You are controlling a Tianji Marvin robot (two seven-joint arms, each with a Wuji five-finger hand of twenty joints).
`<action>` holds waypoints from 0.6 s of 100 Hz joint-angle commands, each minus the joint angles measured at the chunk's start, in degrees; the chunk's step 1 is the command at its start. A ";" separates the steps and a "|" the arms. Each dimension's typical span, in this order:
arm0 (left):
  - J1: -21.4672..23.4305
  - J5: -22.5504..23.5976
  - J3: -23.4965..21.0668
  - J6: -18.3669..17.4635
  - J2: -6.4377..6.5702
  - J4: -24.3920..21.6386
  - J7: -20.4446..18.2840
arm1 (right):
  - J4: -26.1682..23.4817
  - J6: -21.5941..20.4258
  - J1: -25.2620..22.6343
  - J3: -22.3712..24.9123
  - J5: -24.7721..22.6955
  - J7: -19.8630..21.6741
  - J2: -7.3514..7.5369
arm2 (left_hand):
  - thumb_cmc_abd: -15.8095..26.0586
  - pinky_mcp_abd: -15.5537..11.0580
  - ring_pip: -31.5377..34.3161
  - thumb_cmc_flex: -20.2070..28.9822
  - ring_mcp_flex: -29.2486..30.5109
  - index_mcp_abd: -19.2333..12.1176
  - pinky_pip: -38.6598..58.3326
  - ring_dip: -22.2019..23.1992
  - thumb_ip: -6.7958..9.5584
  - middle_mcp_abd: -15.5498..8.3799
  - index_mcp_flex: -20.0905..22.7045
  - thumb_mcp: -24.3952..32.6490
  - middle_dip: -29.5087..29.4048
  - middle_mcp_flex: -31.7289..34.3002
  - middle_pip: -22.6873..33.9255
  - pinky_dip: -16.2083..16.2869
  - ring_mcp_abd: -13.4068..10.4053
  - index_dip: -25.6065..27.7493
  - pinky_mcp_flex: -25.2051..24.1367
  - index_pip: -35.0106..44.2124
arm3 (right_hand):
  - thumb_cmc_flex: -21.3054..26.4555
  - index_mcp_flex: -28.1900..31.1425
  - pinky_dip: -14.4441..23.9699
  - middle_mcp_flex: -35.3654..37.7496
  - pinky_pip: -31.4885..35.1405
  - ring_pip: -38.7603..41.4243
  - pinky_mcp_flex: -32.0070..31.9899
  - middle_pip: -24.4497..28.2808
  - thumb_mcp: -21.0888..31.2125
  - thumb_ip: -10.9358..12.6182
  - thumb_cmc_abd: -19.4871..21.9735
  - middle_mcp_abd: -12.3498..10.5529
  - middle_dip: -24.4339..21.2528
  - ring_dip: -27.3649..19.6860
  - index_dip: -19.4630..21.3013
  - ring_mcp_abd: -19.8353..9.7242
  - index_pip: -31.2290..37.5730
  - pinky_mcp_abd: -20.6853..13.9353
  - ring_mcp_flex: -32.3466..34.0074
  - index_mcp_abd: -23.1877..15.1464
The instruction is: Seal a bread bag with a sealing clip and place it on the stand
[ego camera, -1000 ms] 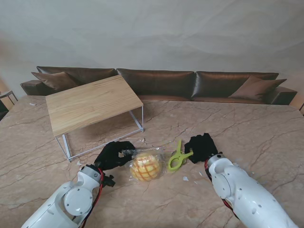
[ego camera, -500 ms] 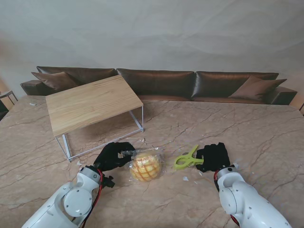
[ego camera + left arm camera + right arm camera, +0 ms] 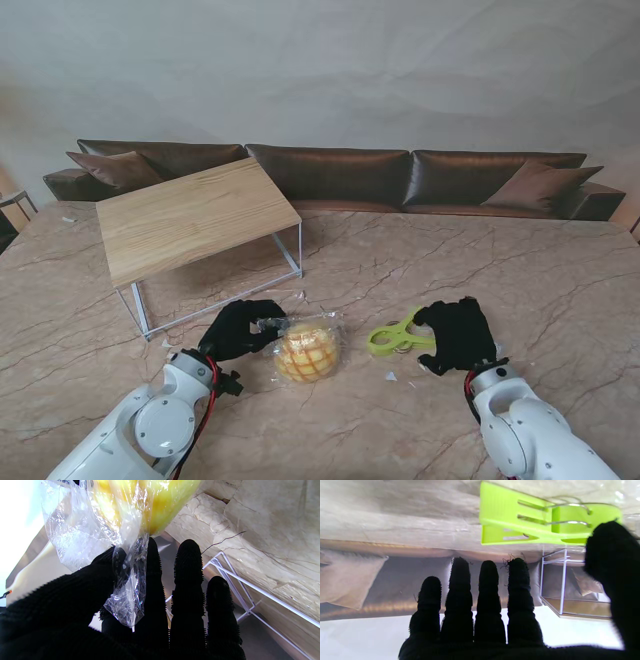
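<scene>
Here, left hand [image 3: 238,327] pinched on the gathered neck of the bread bag [image 3: 306,348], thumb against forefinger, presumably to keep the plastic bunched and offered toward the clip side. Bag resting on the marble table [image 3: 520,270] just right of that hand, bun inside, its twisted mouth pointing at the palm. Farther right, right hand [image 3: 458,333] spread and holding nothing, fingers apart, thumb close beside the green sealing clip [image 3: 398,337], which lies flat on the table between hand and bag, near the bag but not touching it. Likely laid so for a sideways grasp of its handles, not yet taken. Well apart on the left and farther from me, the wooden stand [image 3: 190,217] on thin white legs, top bare, awaiting the sealed bag. From the left wrist, what the stand camera cannot resolve: crinkled film [image 3: 125,580] trapped between thumb and forefinger, other fingertips [image 3: 188,555] straight and free. From the right wrist, the clip's [image 3: 540,522] wire spring and slotted handle, thumb [image 3: 612,552] hovering beside it, contact impossible to confirm. Overall layout given only by the stand camera.
</scene>
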 commanded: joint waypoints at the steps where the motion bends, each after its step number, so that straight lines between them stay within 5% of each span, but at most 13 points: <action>1: 0.41 -0.11 0.19 -0.20 -0.25 -0.07 0.00 | -0.23 -1.18 0.84 -0.26 -0.79 0.73 0.43 | -0.02 -1.44 -0.11 -0.23 0.90 -4.20 1.35 0.22 0.39 -2.45 1.09 1.51 0.44 2.13 -0.26 1.28 -1.75 0.49 -0.59 2.33 | -1.10 -3.92 -2.76 -3.93 -2.95 -2.44 -2.71 -0.40 2.14 -0.13 -3.30 -0.31 -1.55 -2.23 -2.52 -2.54 -2.00 -2.49 -2.90 1.21; 18: 0.39 -0.09 0.28 -0.38 -0.27 -0.08 0.05 | 1.44 -4.51 3.48 -2.13 -1.20 2.80 1.05 | 0.14 -1.61 -0.18 -0.16 0.84 -4.25 1.19 0.21 0.40 -2.59 1.05 1.38 0.46 2.08 -0.22 1.21 -1.86 0.51 -0.67 2.38 | 0.29 -9.92 -12.54 -6.51 -7.85 -7.94 -5.87 -6.75 3.45 -0.30 -5.73 -0.58 -4.42 -10.23 -11.94 -6.13 -5.30 -6.80 -6.02 2.61; 60: 0.40 -0.87 0.38 -0.53 -0.32 -0.15 -0.24 | 8.79 -7.12 10.93 -8.98 0.87 4.35 1.56 | 0.36 -1.76 -0.22 -0.14 0.76 -4.29 1.31 0.25 0.38 -2.70 0.86 1.05 0.43 1.89 -0.21 1.31 -1.79 0.56 -0.62 2.33 | 1.15 -8.01 -18.30 -2.25 -6.65 -7.58 -6.67 -8.31 3.81 -0.13 -5.38 -2.00 -5.05 -11.58 -12.85 -7.49 -2.86 -7.46 -5.32 1.01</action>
